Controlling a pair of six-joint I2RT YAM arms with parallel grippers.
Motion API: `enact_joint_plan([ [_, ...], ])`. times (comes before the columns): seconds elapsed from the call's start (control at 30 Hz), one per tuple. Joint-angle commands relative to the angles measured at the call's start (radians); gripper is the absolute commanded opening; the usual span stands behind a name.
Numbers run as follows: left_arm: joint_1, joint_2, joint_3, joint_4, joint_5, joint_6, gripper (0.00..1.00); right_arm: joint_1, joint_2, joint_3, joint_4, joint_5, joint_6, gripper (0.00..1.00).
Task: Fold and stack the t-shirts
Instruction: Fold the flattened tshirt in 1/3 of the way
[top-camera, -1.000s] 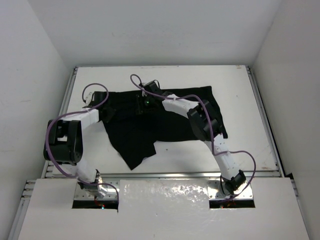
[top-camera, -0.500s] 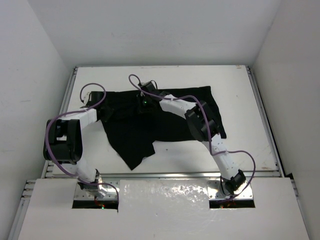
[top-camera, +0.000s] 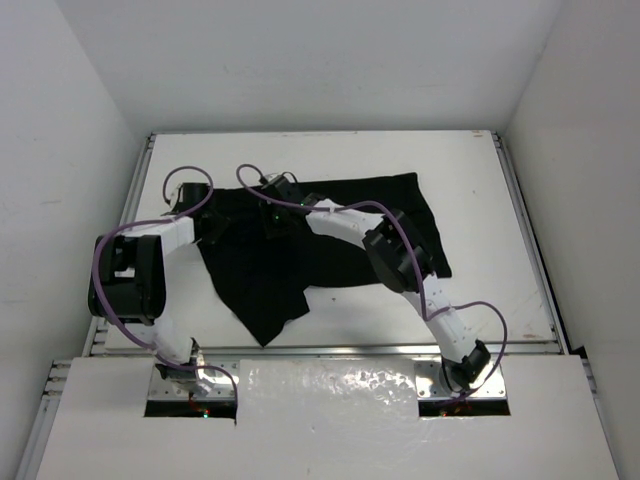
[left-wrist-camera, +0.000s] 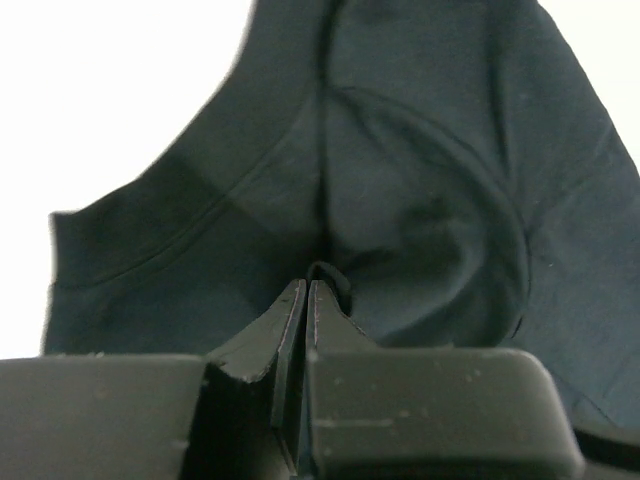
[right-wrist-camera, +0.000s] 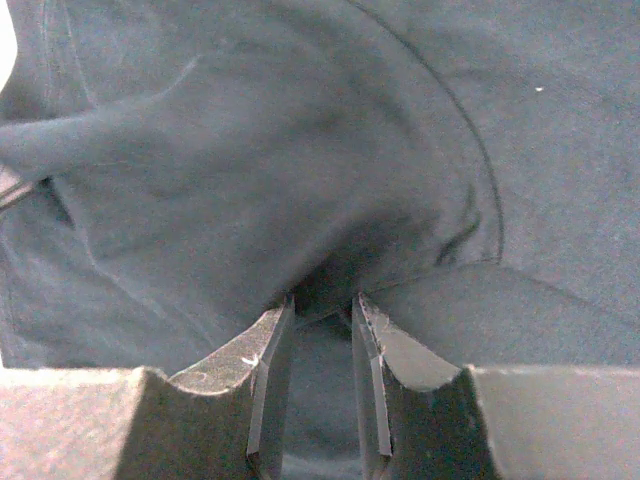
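The black t-shirt (top-camera: 260, 280) lies crumpled across the middle of the white table, with one corner hanging toward the near edge. My left gripper (top-camera: 212, 222) sits at the shirt's left edge. In the left wrist view it (left-wrist-camera: 309, 286) is shut on a small fold of the cloth (left-wrist-camera: 420, 150). My right gripper (top-camera: 272, 200) reaches over the shirt to its far left part. In the right wrist view it (right-wrist-camera: 322, 305) is part open around a bunched ridge of the fabric (right-wrist-camera: 250, 150), with cloth between the jaws. The two grippers are close together.
The table (top-camera: 500, 250) has raised rails along its left, right and near edges. White walls close in on three sides. Purple cables (top-camera: 190, 175) loop over both arms above the shirt.
My right gripper has moved left, pulling the shirt's upper part with it toward the left gripper. The left gripper has hardly moved.
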Motion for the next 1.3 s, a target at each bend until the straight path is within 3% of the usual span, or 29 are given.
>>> enact_joint_plan([
  [0.0,0.015,-0.001,0.034,0.045,0.023,0.018,0.00,0.035,0.017,0.089,-0.095,0.051,-0.051,0.30],
  [0.3,0.024,0.024,0.034,0.058,0.052,0.030,0.00,0.067,0.111,0.169,-0.163,0.167,-0.126,0.29],
  [0.43,0.029,0.007,0.028,0.060,0.058,0.028,0.00,0.067,0.182,0.257,-0.227,0.207,-0.128,0.17],
  [0.47,0.029,-0.002,0.026,0.060,0.055,0.030,0.00,0.067,0.182,0.252,-0.229,0.212,-0.123,0.10],
  [0.6,0.030,-0.014,0.022,0.058,0.047,0.028,0.00,0.067,0.145,0.205,-0.194,0.221,-0.106,0.00],
  [0.77,0.035,-0.007,0.037,0.052,0.055,0.028,0.00,0.062,0.068,0.189,-0.169,0.226,-0.132,0.00],
  [0.9,0.050,-0.008,0.057,0.049,0.075,0.028,0.00,0.032,0.022,0.229,-0.169,0.103,-0.145,0.15],
  [0.97,0.059,-0.017,0.063,0.048,0.084,0.025,0.00,0.016,0.025,0.258,-0.186,0.082,-0.142,0.16],
  [1.03,0.064,-0.027,0.063,0.052,0.087,0.024,0.00,0.007,0.030,0.249,-0.188,0.065,-0.142,0.09],
  [1.13,0.064,-0.030,0.062,0.060,0.086,0.027,0.00,-0.005,0.030,0.206,-0.175,0.028,-0.134,0.08],
  [1.2,0.064,-0.025,0.062,0.060,0.086,0.028,0.00,-0.005,0.025,0.186,-0.161,0.017,-0.126,0.00],
  [1.27,0.064,-0.027,0.059,0.063,0.115,0.030,0.00,-0.005,0.021,0.172,-0.140,0.003,-0.125,0.00],
])
